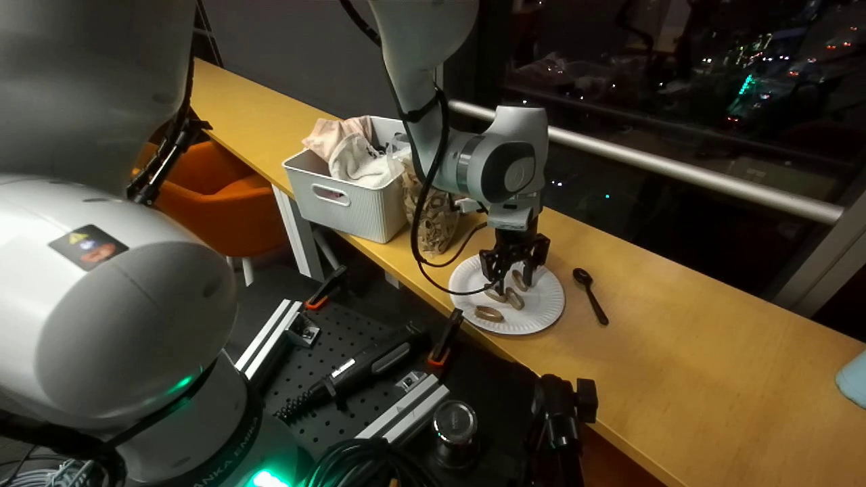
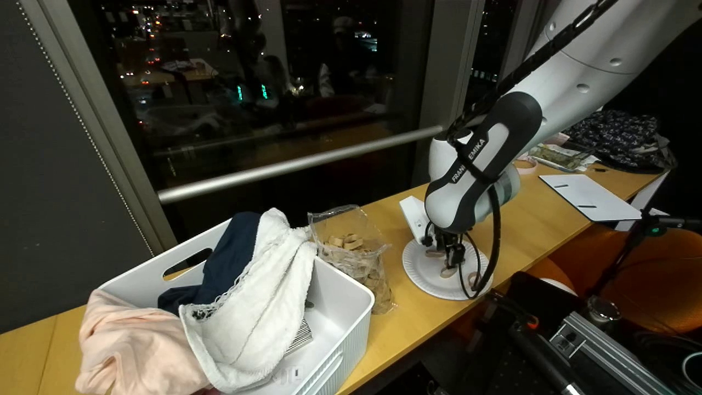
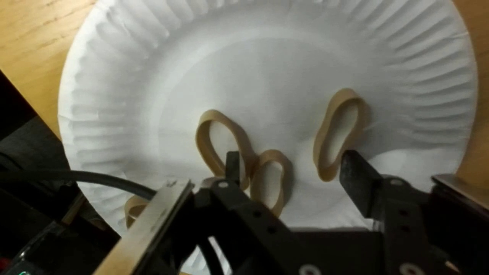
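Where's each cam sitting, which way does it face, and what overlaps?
In an exterior view: raised, beside the robot's base, facing down across the table toward the window; base, arm and gripper show.
In an exterior view: raised, near the white bin, facing along the table past it to the plate; arm and gripper show, base doesn't.
Wrist view: mounted by the gripper, facing down at plate and tan bands; the fingers enter from the bottom edge.
Shared: bin, plate and gripper in both exterior views.
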`<state>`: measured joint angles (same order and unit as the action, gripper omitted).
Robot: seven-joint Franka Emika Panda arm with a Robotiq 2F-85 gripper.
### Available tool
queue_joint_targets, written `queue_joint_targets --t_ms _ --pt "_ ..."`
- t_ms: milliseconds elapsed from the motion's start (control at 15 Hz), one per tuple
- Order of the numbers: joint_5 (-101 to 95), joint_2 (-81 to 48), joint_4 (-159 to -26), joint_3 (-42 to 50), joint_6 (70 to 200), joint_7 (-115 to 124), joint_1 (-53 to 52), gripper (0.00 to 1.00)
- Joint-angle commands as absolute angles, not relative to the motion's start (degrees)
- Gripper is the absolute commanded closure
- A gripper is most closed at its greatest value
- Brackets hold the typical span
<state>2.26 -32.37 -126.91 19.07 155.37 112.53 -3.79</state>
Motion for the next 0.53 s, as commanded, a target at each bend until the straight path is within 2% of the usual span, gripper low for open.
queue_joint_targets --t_ms 0,267,333,467 --pt "1.8 -32.8 -126.4 19.1 155.8 113.0 -4.1 0.63" --pt "2.0 -32.8 -126.4 18.8 155.8 112.8 -3.9 0.94" --pt "2.0 -32.7 -126.4 18.8 155.8 112.8 -3.8 0.98" --pt "2.1 -32.5 -126.5 18.8 155.9 112.7 -3.8 1.0"
